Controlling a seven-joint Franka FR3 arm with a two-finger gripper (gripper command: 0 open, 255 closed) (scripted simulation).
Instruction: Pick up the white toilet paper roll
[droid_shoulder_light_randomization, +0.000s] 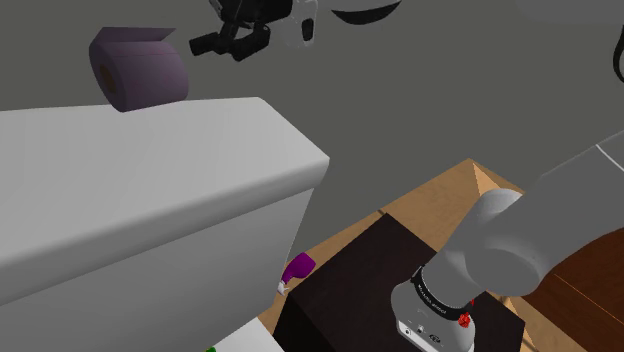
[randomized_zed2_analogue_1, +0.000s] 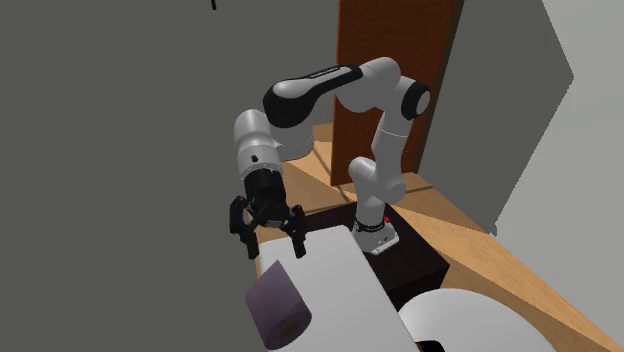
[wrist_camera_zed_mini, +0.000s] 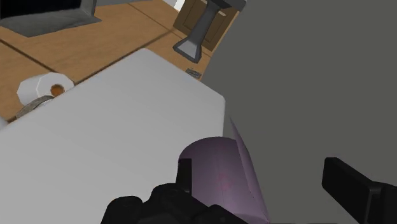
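In the shoulder view I am holding the gripper (droid_shoulder_light_randomization: 232, 42) just beside the purple roll (droid_shoulder_light_randomization: 140, 68), which is lying on the pale tank lid (droid_shoulder_light_randomization: 150, 170). In the second exterior view the fingers are standing wide apart, leaving room to straddle it. In the wrist view it is lying ahead between them, untouched; a white roll (wrist_camera_zed_mini: 44, 86) is sitting far below.

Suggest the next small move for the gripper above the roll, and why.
Probably lower the gripper a little, fingers open. In the wrist view they stand apart with the purple roll between them, yet the second exterior view shows them above it, not touching. The roll lies on the pale tank lid.
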